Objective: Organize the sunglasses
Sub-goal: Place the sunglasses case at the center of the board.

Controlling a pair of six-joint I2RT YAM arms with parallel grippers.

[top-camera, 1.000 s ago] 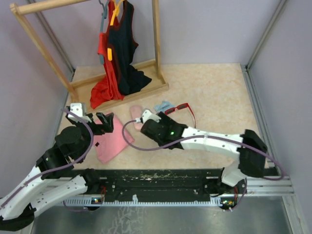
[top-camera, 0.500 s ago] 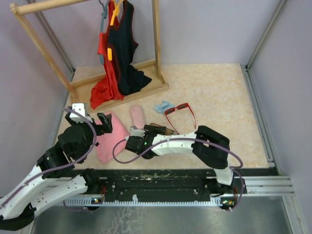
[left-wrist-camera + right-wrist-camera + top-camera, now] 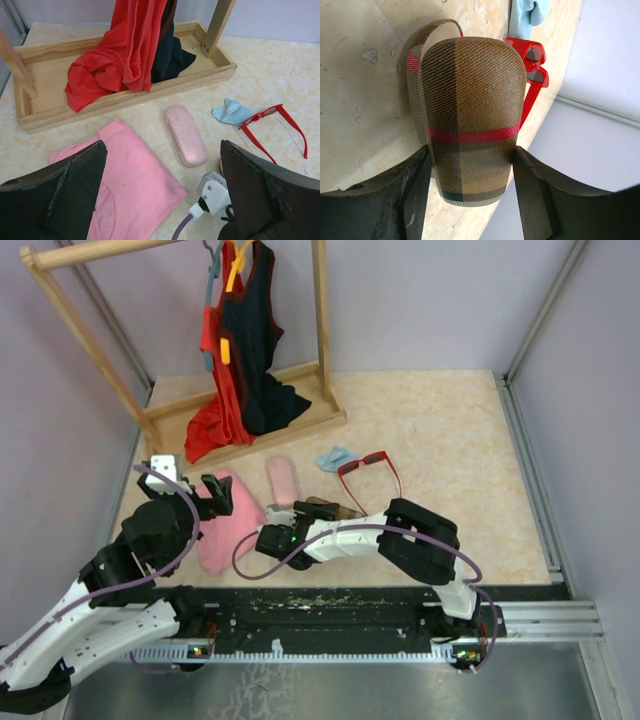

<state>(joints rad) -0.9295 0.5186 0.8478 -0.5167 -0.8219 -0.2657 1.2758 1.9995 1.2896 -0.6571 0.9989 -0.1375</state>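
Observation:
The red sunglasses (image 3: 368, 472) lie unfolded on the table right of centre, lenses toward the rack; they also show in the left wrist view (image 3: 272, 122) and behind the case in the right wrist view (image 3: 532, 60). My right gripper (image 3: 312, 514) (image 3: 469, 161) is shut on a brown red-striped case (image 3: 470, 115) (image 3: 326, 507), one finger on each side of its near end. My left gripper (image 3: 215, 492) (image 3: 162, 150) hangs open over the edge of a pink shirt (image 3: 130, 185), holding nothing.
A pink case (image 3: 282, 480) (image 3: 185, 135) lies shut between shirt and sunglasses. A light blue cloth (image 3: 333, 457) (image 3: 230, 111) sits just left of the sunglasses. A wooden clothes rack (image 3: 250, 435) with red and dark garments stands at the back left.
The right arm has folded back, its elbow bending and its wrist drawing left and toward the near edge with the brown case. The left arm has barely shifted.

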